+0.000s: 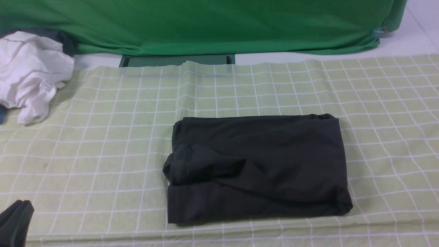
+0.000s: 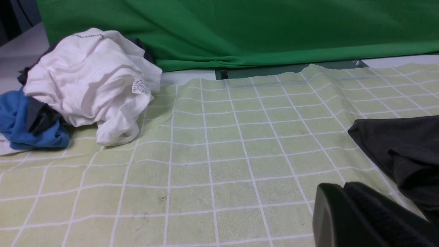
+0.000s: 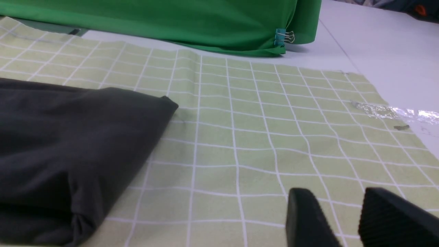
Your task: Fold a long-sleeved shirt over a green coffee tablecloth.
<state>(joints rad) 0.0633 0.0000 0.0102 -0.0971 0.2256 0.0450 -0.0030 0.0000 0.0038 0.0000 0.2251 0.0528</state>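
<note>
The black long-sleeved shirt [image 1: 257,168] lies folded into a rectangle on the pale yellow-green gridded tablecloth [image 1: 103,137]; its print and neck label are hidden. Part of the shirt [image 2: 401,147] shows in the left wrist view, and its corner [image 3: 68,137] in the right wrist view. My left gripper [image 1: 15,219] sits at the front left corner, well clear of the shirt; its fingers [image 2: 343,187] are pressed together, holding nothing. My right gripper [image 3: 337,193] is out of the front view; it hovers over bare tablecloth [image 3: 257,137] to the shirt's right, fingers [image 3: 301,209] apart, nothing between them.
A crumpled white garment with a small tag [image 1: 31,75] lies at the back left, on top of blue cloth [image 2: 20,123] and dark cloth. A bright-green fabric sheet [image 1: 205,24] hangs along the back, clipped at its right end [image 3: 283,36]. White table surface [image 3: 377,51] lies past the tablecloth's right edge.
</note>
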